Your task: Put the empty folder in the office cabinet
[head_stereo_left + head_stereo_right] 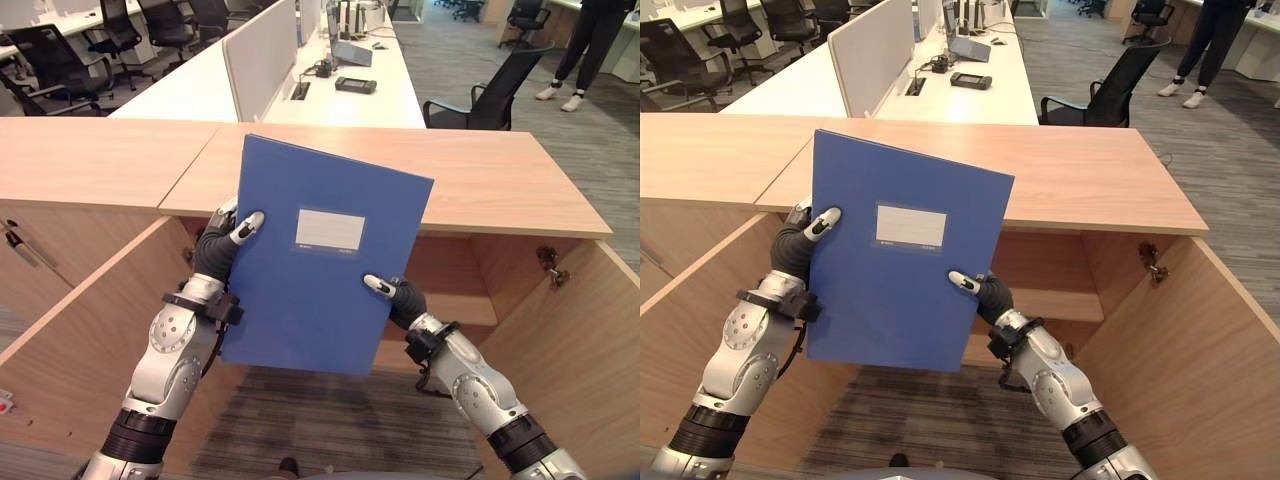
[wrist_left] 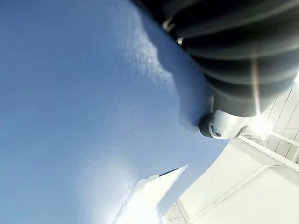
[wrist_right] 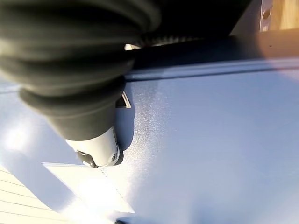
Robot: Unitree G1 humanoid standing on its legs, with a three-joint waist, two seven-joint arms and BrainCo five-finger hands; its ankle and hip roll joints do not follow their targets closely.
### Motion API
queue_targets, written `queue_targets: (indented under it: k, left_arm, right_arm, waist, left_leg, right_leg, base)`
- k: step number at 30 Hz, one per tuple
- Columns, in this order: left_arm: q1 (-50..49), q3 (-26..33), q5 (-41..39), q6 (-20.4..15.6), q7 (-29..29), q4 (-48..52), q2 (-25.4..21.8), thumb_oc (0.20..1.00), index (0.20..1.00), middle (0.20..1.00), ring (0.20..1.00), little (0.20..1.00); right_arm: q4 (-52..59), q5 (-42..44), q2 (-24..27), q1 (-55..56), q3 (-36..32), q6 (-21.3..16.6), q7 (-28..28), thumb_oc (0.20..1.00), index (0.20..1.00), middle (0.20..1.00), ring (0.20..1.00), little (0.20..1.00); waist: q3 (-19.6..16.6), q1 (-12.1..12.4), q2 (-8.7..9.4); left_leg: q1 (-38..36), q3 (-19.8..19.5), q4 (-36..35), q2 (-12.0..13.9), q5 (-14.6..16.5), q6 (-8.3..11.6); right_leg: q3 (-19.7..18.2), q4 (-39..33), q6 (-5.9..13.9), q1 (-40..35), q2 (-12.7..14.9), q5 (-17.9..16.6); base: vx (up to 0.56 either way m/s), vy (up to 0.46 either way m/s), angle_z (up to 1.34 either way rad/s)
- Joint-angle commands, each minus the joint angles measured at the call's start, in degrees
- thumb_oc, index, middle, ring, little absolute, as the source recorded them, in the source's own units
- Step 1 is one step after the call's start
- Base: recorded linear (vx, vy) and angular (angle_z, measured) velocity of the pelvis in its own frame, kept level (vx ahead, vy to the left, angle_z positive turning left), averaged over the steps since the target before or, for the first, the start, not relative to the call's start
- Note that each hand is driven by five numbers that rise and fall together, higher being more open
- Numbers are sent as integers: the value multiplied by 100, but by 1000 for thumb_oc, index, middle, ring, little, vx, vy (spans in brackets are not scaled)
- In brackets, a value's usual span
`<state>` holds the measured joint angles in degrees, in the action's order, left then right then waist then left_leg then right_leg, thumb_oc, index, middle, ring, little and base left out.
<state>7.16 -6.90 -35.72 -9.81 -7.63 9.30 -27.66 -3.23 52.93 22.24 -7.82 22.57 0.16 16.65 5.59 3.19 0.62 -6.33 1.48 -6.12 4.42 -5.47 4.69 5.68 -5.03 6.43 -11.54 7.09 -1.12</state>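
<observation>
A blue folder (image 1: 315,260) with a pale label (image 1: 330,229) is held up, nearly upright and slightly tilted, in front of the open wooden cabinet (image 1: 470,200). My left hand (image 1: 222,240) grips its left edge, thumb (image 1: 245,227) on the front cover and fingers behind. My right hand (image 1: 398,298) grips the lower right edge, thumb (image 1: 380,286) on the front. In the left wrist view the blue cover (image 2: 84,102) lies against my thumb (image 2: 224,126); the right wrist view shows the cover (image 3: 215,140) under my thumb (image 3: 100,149).
The cabinet's doors stand open at left (image 1: 85,320) and right (image 1: 580,340), with a shelf (image 1: 450,305) inside. Behind its wooden top are white desks (image 1: 340,85) with a divider, black office chairs (image 1: 485,95), and a person (image 1: 590,45) standing at the far right.
</observation>
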Motion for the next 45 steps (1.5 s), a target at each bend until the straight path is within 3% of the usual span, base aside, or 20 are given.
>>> queue_targets:
  k: [1,14,15,16,21,25,28,45]
  left_arm:
    - [966,-426,-269,-343,-317,355,206,200,200,200,200,200]
    - [797,-233,-66,-374,-385,190,178,200,200,200,200,200]
    - [794,-233,-65,-374,-385,191,178,485,485,485,485,485]
    - [685,-156,24,-380,-332,94,170,1000,1000,1000,1000,1000]
    - [109,321,851,-426,-116,-393,-84,1000,1000,1000,1000,1000]
    - [-403,681,993,-358,-147,-995,-132,1000,1000,1000,1000,1000]
    - [-1030,1047,1018,-273,-249,-1844,-16,1000,1000,1000,1000,1000]
    - [-1304,309,1826,41,-450,-3950,339,1000,1000,1000,1000,1000]
  right_arm:
    - [540,74,-329,-767,742,39,749,200,200,200,200,200]
    - [600,130,-371,-703,681,-1,894,200,200,200,200,200]
    - [600,129,-371,-702,683,-1,894,200,200,200,200,200]
    - [576,62,-334,-645,650,16,895,200,200,200,200,200]
    - [252,-334,-57,-117,257,92,873,200,200,200,200,200]
    - [-305,-593,39,366,-153,153,804,200,200,200,200,200]
    - [-1157,-918,-50,893,-829,88,601,200,200,200,200,200]
    - [-2807,-374,-778,836,-1926,-457,-298,200,200,200,200,200]
  waist:
    - [-35,45,20]
    - [-50,61,13]
    - [-52,60,13]
    - [-45,66,12]
    - [-21,96,20]
    - [7,103,17]
    - [37,98,24]
    - [37,61,-90]
  left_leg:
    - [-175,337,112,523,496,349]
    - [-165,333,112,525,497,348]
    - [-165,332,112,525,497,349]
    - [-161,330,112,525,496,352]
    - [-141,333,112,523,496,363]
    - [-118,329,112,524,495,369]
    - [-82,290,112,525,489,364]
    - [-53,90,112,531,465,338]
  right_leg:
    - [166,27,256,131,146,256]
    - [160,13,268,130,163,249]
    - [160,12,268,130,163,250]
    - [162,10,266,130,166,248]
    - [193,8,279,156,162,244]
    - [211,27,286,166,153,254]
    - [233,65,291,187,142,278]
    - [321,145,221,169,71,404]
  base:
    - [0,0,0]
    - [0,0,0]
    - [0,0,0]
    - [0,0,0]
    - [14,4,1]
    - [14,5,1]
    - [10,6,0]
    - [10,-8,4]
